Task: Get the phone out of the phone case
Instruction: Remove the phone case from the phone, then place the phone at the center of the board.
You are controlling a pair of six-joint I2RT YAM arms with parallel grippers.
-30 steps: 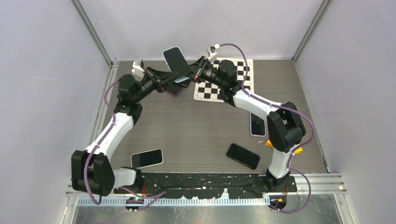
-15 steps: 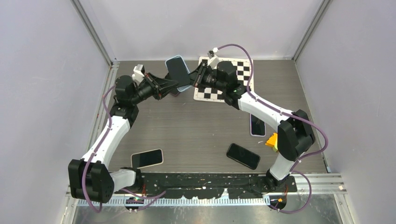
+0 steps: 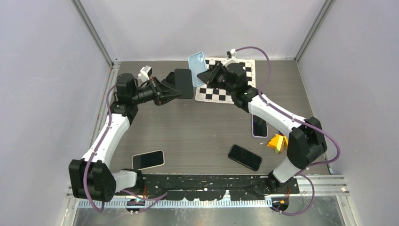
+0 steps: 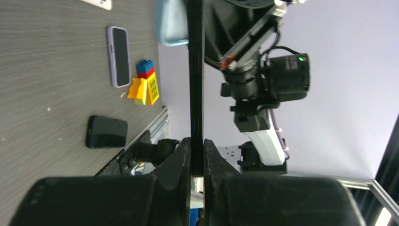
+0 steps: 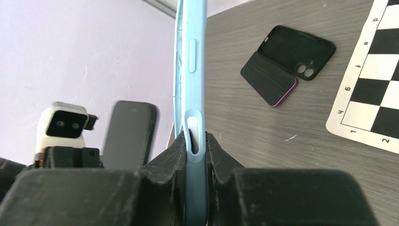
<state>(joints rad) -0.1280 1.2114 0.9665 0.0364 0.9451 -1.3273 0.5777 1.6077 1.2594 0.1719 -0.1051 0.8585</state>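
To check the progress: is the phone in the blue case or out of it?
Out. The left gripper holds the phone and the right gripper holds the case, with a gap between the two.

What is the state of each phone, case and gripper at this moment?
phone: out of its case, held in the air.
blue case: empty, held in the air.
left gripper: shut on the phone.
right gripper: shut on the blue case.
folio case: open, empty, lying flat.
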